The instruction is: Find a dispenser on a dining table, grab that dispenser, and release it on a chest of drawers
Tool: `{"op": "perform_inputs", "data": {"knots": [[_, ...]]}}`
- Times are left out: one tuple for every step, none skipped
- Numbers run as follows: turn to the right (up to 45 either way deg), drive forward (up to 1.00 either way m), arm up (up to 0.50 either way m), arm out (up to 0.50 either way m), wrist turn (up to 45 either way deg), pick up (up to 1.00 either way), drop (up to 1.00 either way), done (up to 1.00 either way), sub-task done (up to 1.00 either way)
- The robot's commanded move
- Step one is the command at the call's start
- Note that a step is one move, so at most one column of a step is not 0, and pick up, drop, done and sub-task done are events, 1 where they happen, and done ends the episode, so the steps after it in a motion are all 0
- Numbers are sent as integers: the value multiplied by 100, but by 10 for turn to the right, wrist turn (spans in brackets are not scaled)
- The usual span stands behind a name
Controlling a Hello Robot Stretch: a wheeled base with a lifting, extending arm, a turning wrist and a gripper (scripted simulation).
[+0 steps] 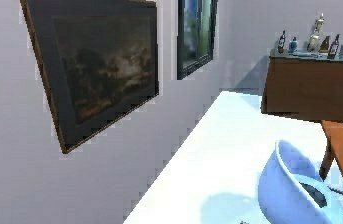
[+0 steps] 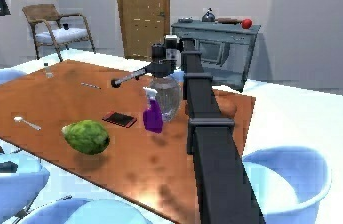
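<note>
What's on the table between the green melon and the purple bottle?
A flat black slab lies between the green melon and purple bottle, in the arm side view.

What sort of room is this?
Probably a dining room in a house: a wooden dining table with pale blue chairs around it, a dark sideboard carrying bottles, and framed paintings on the wall.
</note>
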Motion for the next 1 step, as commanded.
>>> {"op": "perform_inputs", "data": {"knots": [[0,0,0,0,390,0,0,0,0]]}}
